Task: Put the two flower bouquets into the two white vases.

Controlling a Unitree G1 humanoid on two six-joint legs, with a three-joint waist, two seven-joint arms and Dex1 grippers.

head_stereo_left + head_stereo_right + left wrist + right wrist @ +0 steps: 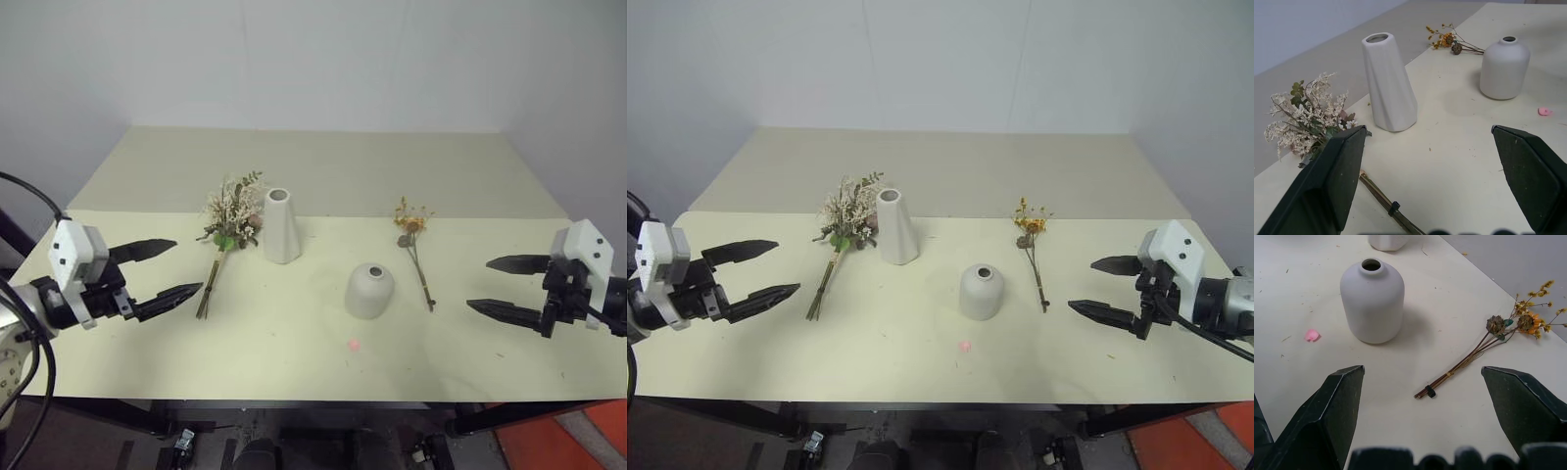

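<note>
A big bushy bouquet (231, 217) of cream sprigs and green leaves lies flat on the cream table (313, 176), its stems pointing toward the front. Just right of it stands the tall tapered white vase (281, 225). The short dome-shaped white vase (369, 290) sits nearer the front, at the middle. Right of that lies a small thin bouquet (414, 245) with yellow-orange flowers. My left gripper (165, 271) hovers open, left of the big bouquet's stems. My right gripper (502, 285) hovers open, right of the small bouquet. Neither holds anything.
A small pink scrap (354, 345) lies on the table in front of the short vase. The table's front edge (313, 398) runs in front of both grippers. A pale wall (313, 59) stands behind the table.
</note>
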